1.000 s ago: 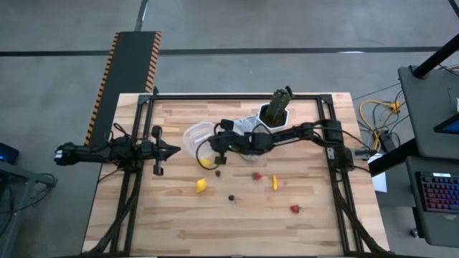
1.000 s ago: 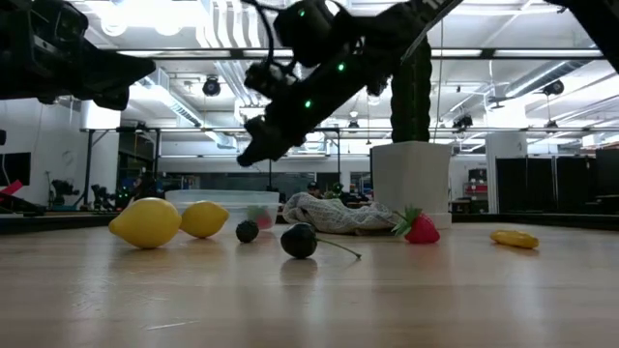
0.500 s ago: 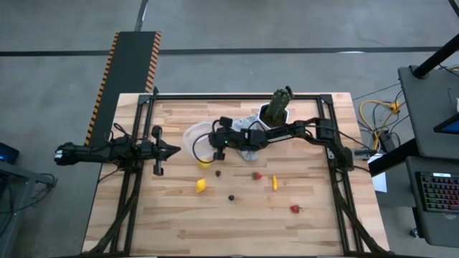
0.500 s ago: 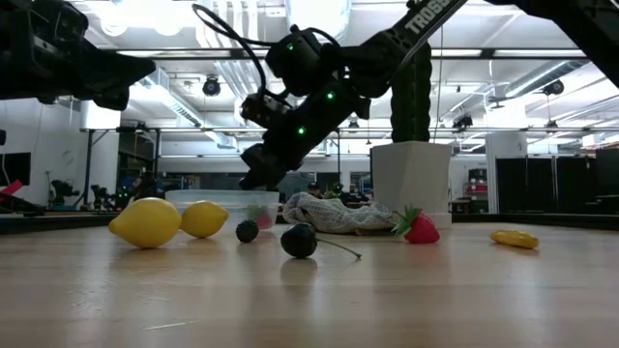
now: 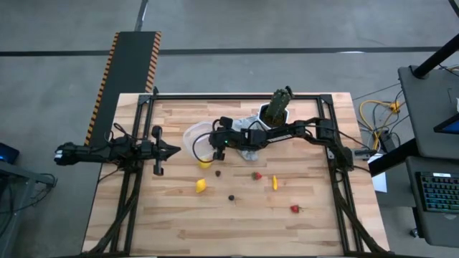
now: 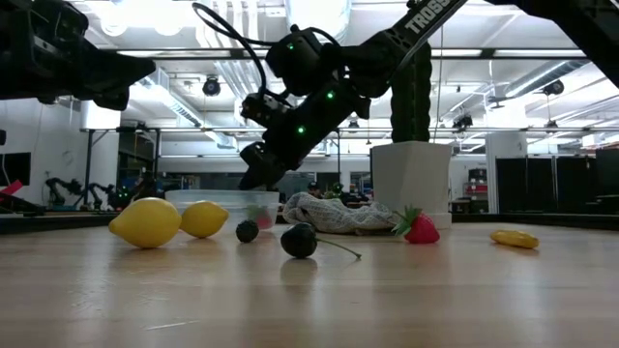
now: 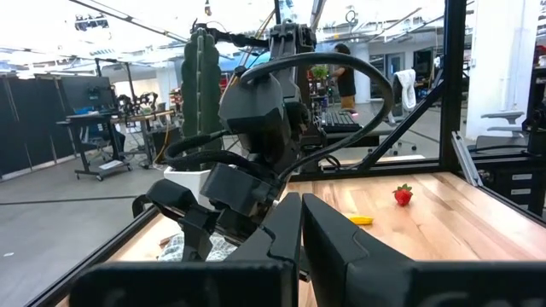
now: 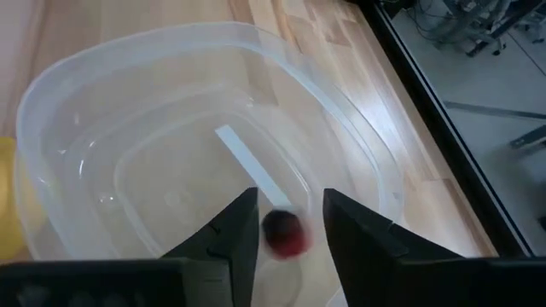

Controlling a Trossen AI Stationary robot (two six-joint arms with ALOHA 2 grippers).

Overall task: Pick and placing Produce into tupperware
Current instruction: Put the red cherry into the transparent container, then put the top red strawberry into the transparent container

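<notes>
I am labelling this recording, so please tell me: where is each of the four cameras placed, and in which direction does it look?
High view: above, looking straight down on the table; both arms show.
Low view: at table-top height, facing the room; right arm reaches over the tupperware.
Left wrist view: on the parked left arm, over its shut left pincer toward the right arm.
Right wrist view: looks down between the open right pincer into the tupperware, a red piece below.
Shared: high and right wrist both show the tupperware.

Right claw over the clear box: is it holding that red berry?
No. The right gripper is open; the red berry sits loose between its fingers, inside the clear box.
</notes>
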